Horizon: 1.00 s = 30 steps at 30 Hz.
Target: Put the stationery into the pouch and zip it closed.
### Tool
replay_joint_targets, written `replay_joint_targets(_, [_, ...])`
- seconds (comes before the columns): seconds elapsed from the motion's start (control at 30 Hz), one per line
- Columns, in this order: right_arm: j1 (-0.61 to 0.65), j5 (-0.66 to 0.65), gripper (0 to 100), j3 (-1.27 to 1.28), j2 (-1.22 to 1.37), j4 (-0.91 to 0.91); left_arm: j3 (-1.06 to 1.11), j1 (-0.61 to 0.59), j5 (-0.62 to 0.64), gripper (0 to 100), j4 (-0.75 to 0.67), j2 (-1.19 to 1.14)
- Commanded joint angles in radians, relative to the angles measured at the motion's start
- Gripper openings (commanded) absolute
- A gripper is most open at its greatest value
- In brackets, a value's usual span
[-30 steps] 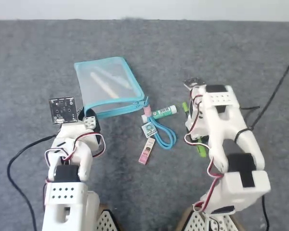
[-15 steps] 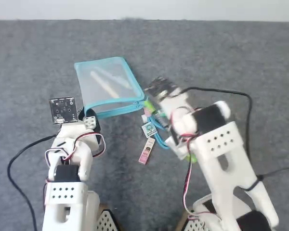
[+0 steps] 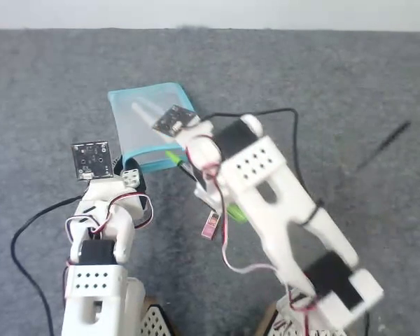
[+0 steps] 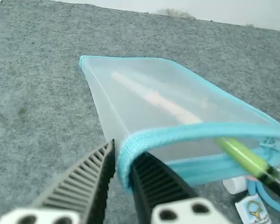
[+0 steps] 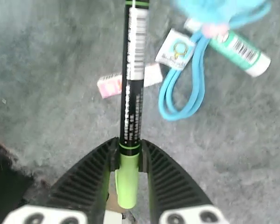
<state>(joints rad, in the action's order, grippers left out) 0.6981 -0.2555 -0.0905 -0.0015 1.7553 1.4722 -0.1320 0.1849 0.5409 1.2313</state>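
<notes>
A clear pouch (image 3: 150, 115) with a teal zipper lies at the back left, with a pale stick (image 4: 154, 98) inside it. My left gripper (image 4: 123, 163) is shut on the zipper edge at the pouch's (image 4: 177, 107) near corner. My right gripper (image 5: 128, 149) is shut on a black pen with a green cap (image 5: 133, 79). The right arm (image 3: 255, 168) stretches across to the pouch. The pen's green tip (image 3: 173, 158) is at the pouch mouth, and the left wrist view shows the same tip (image 4: 242, 156) at the opening.
On the grey mat by the pouch mouth lie a green-and-white glue stick (image 5: 238, 46), a blue loop strap (image 5: 186, 93) with a paper tag (image 5: 177, 52), and a pink eraser (image 3: 211, 225). A black cable (image 3: 381, 143) trails at the right.
The right arm has swung from the right side across to the left, carrying the pen to the pouch mouth. The left arm and pouch have not moved.
</notes>
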Motion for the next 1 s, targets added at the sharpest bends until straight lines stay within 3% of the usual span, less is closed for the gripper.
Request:
replay_joint_targets(0.0, [0.01, 0.021, 0.7, -0.15, 0.074, 0.039, -0.021, 0.009, -0.011, 1, -0.037, 0.003])
replay_joint_targets(0.47, [-0.05, 0.071, 1.2, -0.617, 0.415, -0.074, -0.021, 0.009, -0.011, 1, -0.037, 0.003])
replay_joint_targets(0.73, [-0.008, 0.083, 23.3, -0.681, 0.443, -0.087, -0.019, 0.009, -0.011, 1, -0.037, 0.003])
replay_joint_targets(0.87, [-0.054, 0.175, 24.5, -0.692, 0.372, -0.097, -0.019, 0.009, -0.011, 1, -0.037, 0.003])
replay_joint_targets(0.97, [-0.065, 0.167, 24.5, -0.687, 0.295, -0.084, -0.019, 0.009, -0.011, 1, -0.037, 0.003])
